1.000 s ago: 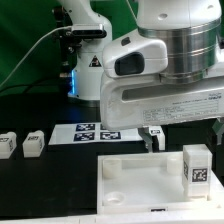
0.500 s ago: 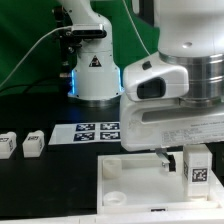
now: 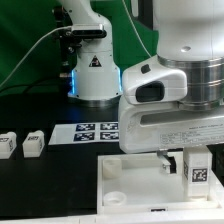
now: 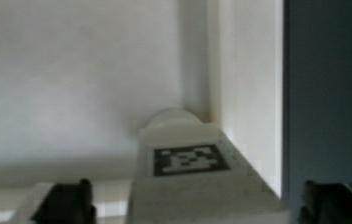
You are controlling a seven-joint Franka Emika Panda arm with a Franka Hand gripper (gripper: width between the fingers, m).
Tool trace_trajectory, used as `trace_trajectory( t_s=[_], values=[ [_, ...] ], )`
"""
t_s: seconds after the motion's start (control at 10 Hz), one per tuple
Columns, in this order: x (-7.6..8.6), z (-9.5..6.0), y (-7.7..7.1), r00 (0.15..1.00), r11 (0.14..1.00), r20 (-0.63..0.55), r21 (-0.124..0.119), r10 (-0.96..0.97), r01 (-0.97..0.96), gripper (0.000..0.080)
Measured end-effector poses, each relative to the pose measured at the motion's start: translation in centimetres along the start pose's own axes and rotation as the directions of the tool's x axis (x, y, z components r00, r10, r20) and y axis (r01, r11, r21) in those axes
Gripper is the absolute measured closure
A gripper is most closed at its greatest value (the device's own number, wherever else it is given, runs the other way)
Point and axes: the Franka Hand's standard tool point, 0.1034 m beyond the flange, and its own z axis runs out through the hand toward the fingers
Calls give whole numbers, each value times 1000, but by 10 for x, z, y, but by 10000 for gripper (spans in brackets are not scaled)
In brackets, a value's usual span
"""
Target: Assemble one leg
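Two legs (image 3: 33,143) loose, third leg (image 3: 197,166) between the hand (image 4: 198,202)

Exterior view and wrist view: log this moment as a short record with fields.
gripper: open, fingers either side of the leg, not touching it
leg: upright on the plate, tag facing the exterior camera
plate: white, at the exterior view's right
blocks: two, on the table, exterior view's left
marker board: flat, behind the plate
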Motion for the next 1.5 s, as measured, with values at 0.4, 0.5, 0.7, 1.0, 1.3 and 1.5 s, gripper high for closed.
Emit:
trace_trajectory(
  t_s=[0.4, 0.5, 0.7, 1.0, 1.3, 1.5],
  values=[
    [0, 0, 0, 1000, 1000, 0, 0, 1, -1, 508],
    [0, 0, 0, 1000, 1000, 0, 0, 26, -26, 508],
    [1, 1, -1, 995, 995, -17, 2, 102, -102, 507],
    [6, 1, -3, 821, 822, -35, 35, 569, -568, 506],
    [11, 0, 1, 508, 503, -4, 149, 861, -851, 505],
    [11, 0, 1, 245, 230, 61, 186, 968, -955, 505]
  ],
)
